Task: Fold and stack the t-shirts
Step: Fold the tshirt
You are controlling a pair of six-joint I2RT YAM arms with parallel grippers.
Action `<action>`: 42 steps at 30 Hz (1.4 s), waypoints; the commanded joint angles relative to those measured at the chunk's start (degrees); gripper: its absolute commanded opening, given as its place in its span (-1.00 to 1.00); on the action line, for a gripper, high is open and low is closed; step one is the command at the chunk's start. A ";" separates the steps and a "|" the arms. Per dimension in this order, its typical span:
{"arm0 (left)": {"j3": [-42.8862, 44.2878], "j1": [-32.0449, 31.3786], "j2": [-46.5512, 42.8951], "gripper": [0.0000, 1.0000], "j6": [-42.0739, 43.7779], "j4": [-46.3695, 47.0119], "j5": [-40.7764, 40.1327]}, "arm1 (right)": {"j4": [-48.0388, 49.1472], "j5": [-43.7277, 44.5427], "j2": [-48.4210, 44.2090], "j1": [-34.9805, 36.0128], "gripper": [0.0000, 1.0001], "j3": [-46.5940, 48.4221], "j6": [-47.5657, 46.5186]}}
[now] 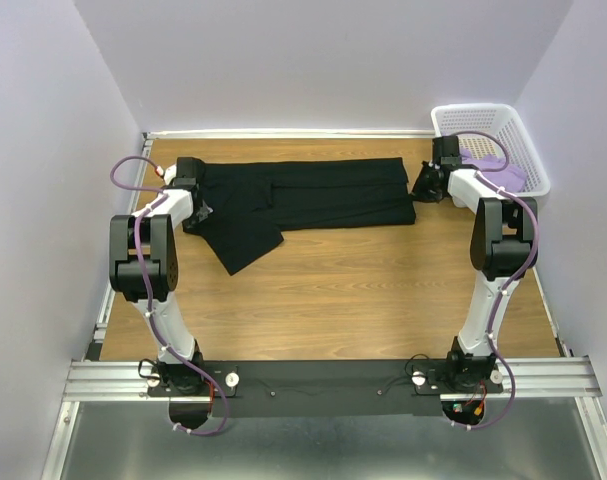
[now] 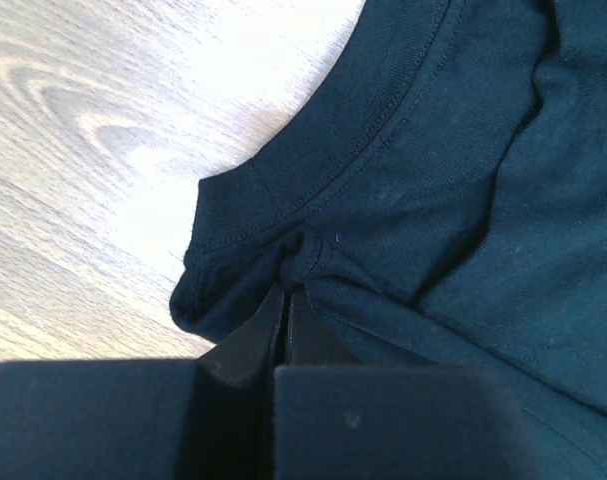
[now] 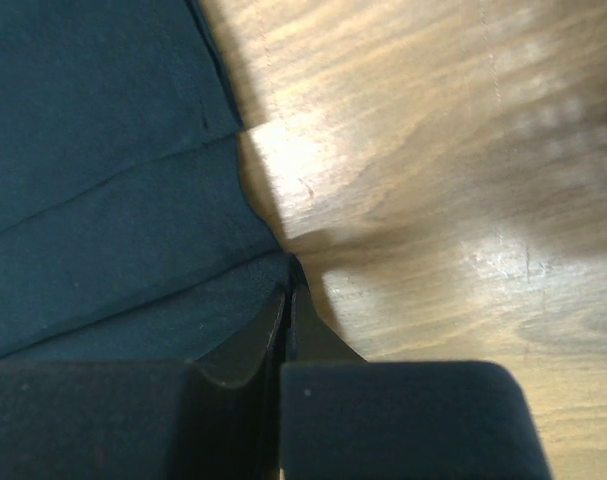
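Observation:
A large black t-shirt [image 1: 323, 195] lies flattened across the far part of the wooden table, with one flap hanging toward the near left. My left gripper [image 1: 196, 195] sits at its left end. In the left wrist view the gripper [image 2: 288, 285] is shut on a bunched pinch of black cloth [image 2: 463, 200] just below the collar band. My right gripper [image 1: 423, 185] is at the shirt's right end. There the gripper [image 3: 290, 285] is closed on the corner of the black cloth [image 3: 103, 200], low over the wood. A lavender t-shirt [image 1: 498, 165] lies in the basket.
A white lattice basket [image 1: 473, 107] stands at the far right corner, just behind my right arm. Bare wooden table [image 1: 363, 290] stretches between the shirt and the arm bases. Pale walls close in on the left, the back and the right.

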 commanded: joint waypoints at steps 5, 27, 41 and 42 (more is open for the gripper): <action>-1.20 1.07 -2.42 -0.98 -0.66 1.43 -2.04 | 3.02 -1.23 1.12 0.04 -0.67 1.59 -0.83; -21.57 -7.00 -32.21 0.26 -0.47 -1.47 5.26 | 8.54 -13.08 -14.88 22.79 0.51 -10.62 0.48; -34.07 -11.40 -30.48 0.19 -4.69 2.84 9.39 | 23.40 -19.16 0.75 39.15 0.40 -8.52 7.78; -33.98 -11.67 -29.94 0.17 -4.70 3.10 9.48 | 23.75 -19.16 1.64 39.33 0.40 -8.17 7.87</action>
